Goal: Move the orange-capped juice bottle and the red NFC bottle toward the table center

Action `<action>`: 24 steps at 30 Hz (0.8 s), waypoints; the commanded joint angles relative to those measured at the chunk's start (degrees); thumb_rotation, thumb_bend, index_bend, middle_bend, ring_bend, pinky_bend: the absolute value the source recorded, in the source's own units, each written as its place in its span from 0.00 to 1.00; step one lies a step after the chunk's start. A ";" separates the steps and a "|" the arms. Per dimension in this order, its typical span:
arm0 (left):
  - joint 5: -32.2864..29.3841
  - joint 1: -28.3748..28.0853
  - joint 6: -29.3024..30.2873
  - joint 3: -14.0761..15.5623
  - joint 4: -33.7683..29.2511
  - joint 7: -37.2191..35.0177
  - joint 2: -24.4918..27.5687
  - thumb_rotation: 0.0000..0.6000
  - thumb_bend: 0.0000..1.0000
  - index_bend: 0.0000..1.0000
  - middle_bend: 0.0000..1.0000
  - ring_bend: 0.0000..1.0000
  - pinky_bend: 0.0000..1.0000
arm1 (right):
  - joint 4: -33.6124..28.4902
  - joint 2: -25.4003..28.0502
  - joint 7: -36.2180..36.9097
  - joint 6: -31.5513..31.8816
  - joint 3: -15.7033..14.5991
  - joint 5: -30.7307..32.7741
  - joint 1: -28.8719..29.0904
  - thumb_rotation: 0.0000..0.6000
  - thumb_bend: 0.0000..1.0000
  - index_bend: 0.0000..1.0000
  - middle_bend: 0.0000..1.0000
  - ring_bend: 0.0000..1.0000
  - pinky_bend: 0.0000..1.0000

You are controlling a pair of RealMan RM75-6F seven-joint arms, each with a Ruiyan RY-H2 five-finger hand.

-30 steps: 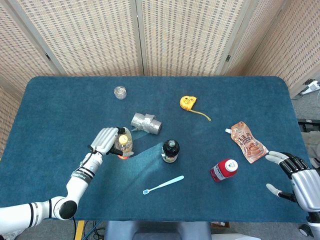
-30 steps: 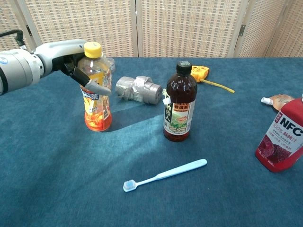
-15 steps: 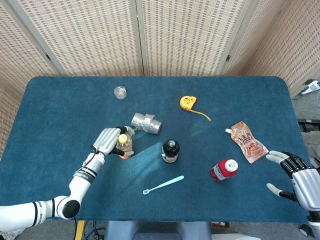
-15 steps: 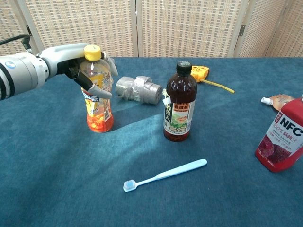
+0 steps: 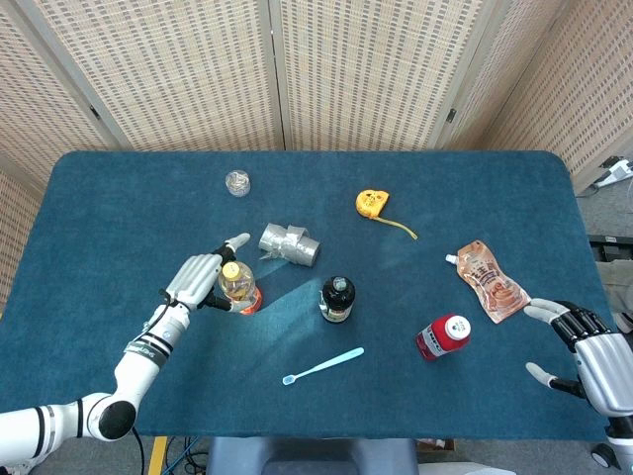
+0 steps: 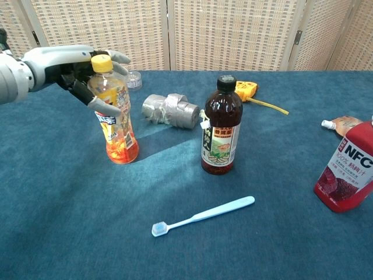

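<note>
A: We have the left robot hand (image 6: pixel 76 70) up against the orange-capped juice bottle (image 6: pixel 113 111), fingers curved round its upper part; the bottle tilts on the blue tabletop (image 5: pixel 119 218), left of centre.

B: Whether that is a firm hold we cannot tell; the thumb sits at the label, the other fingers reach past the cap; the crumpled silver foil (image 5: pixel 290 243) lies just behind the bottle.

A: Over on the right, the red NFC bottle (image 5: pixel 442 336) lies near the front edge, white cap up; the right robot hand (image 5: pixel 593 354) sits well apart from it at the table's corner, fingers spread and holding nothing.

B: Between them we see the dark tea bottle (image 6: pixel 221 125) standing upright; the light blue toothbrush (image 6: pixel 201 216) lies in front of it.
</note>
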 commanded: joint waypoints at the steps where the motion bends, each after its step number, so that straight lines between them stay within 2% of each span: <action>1: 1.80 1.67 0.76 0.84 -1.62 -1.57 1.97 1.00 0.06 0.00 0.08 0.23 0.38 | -0.05 -0.12 -0.30 0.03 0.02 -0.04 0.00 1.00 0.03 0.30 0.25 0.20 0.29; 9: 9.13 6.81 4.61 4.20 -3.83 -5.15 5.87 1.00 0.06 0.00 0.07 0.23 0.38 | 0.06 -0.52 -0.74 0.13 0.22 0.17 -0.01 1.00 0.03 0.30 0.25 0.20 0.29; 16: 19.96 14.46 13.90 10.44 -3.59 -5.03 8.63 1.00 0.06 0.00 0.07 0.23 0.38 | 1.30 -1.99 -0.80 -0.30 0.79 0.64 0.52 1.00 0.03 0.30 0.25 0.20 0.29; 24: 26.23 21.82 20.43 16.39 -1.95 -3.81 12.24 1.00 0.06 0.00 0.07 0.23 0.38 | 3.91 -5.25 -1.28 -3.06 0.98 0.85 2.29 1.00 0.03 0.30 0.25 0.20 0.29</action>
